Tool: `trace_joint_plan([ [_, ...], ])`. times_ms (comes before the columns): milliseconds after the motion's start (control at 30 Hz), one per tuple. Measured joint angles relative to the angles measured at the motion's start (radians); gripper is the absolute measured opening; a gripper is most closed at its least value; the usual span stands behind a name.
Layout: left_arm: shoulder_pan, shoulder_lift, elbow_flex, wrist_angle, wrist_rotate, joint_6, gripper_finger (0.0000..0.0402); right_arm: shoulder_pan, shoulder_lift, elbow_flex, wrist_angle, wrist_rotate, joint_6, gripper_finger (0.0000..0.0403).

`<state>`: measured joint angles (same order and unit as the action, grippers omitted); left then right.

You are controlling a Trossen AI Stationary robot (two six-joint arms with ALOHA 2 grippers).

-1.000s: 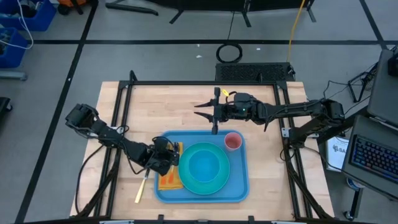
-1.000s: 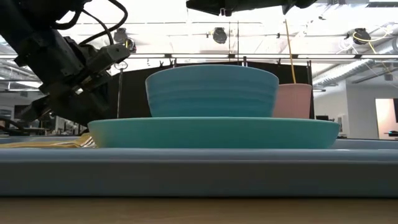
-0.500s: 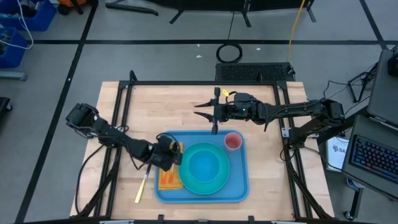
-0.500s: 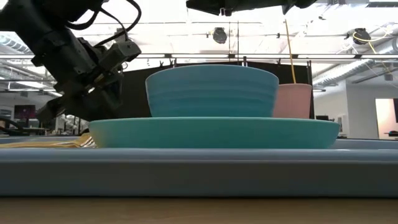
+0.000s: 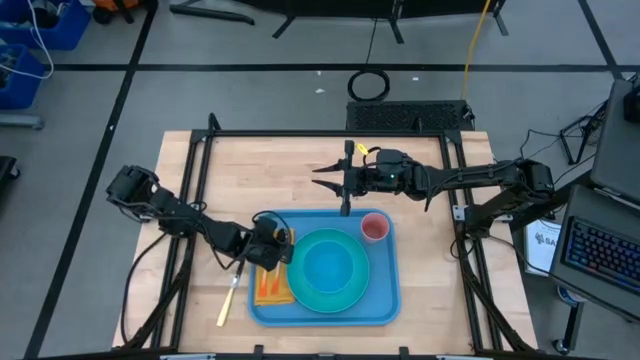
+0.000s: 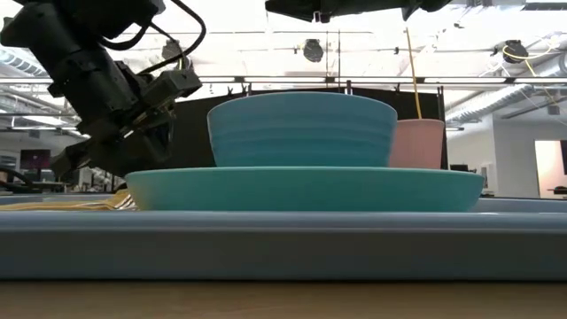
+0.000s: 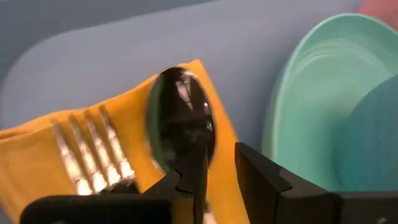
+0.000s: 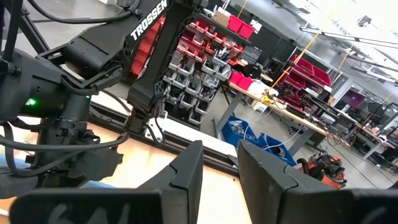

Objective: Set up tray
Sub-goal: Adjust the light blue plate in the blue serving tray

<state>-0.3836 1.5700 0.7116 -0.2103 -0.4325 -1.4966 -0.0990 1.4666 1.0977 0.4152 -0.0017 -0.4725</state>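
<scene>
The blue tray [image 5: 320,318] [image 6: 283,248] lies flat on the wooden table. On it stand a turquoise plate [image 5: 300,292] with a bowl [image 5: 330,268] on it, and a pink cup [image 5: 375,228]. An orange napkin [image 5: 270,290] [image 7: 31,168] lies in the tray's left part with a fork [image 7: 93,152] on it. My left gripper [image 5: 266,247] [image 7: 205,180] hovers over the napkin's far end, part open above a spoon [image 7: 180,127]. My right gripper [image 5: 340,180] [image 8: 221,168] waits, open, above the tray's far edge. My left gripper has the spoon's handle [image 7: 198,177] below its two fingers, just behind the spoon's bowl. The handle lies partly below one finger [image 7: 165,185]. The spoon's bowl sticks out past the fingertips, lying on the napkin. Most of the handle is hidden behind the gripper.
A yellow-handled utensil [image 5: 228,300] lies on the table just left of the tray. A black frame [image 5: 300,133] runs around the tabletop. Bare wood shows on the table's far side and beside the tray.
My left gripper has moved a little toward the table's right and far edges, farther over the tray. The tray, plate, bowl and cup have stayed put.
</scene>
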Motion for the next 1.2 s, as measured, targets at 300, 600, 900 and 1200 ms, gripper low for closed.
trace_joint_plan([
  [300, 0.0, 0.0, 0.0, -0.054, -0.009, -0.043, 0.0085, 0.0, 0.0, 0.0, 0.0, 0.0, 0.0, 0.0091],
  [600, 0.017, 0.0, 0.0, -0.088, -0.009, -0.043, 0.0085, 0.0, 0.0, 0.0, 0.003, 0.0, 0.001, 0.0091],
  [900, 0.025, 0.0, -0.019, -0.084, 0.014, -0.05, 0.0085, 0.0, 0.0, 0.0, 0.006, 0.0, 0.008, 0.0091],
  [1200, 0.024, 0.0, -0.02, -0.082, 0.016, -0.061, 0.0085, 0.0, 0.0, 0.0, 0.006, 0.0, 0.008, 0.0091],
])
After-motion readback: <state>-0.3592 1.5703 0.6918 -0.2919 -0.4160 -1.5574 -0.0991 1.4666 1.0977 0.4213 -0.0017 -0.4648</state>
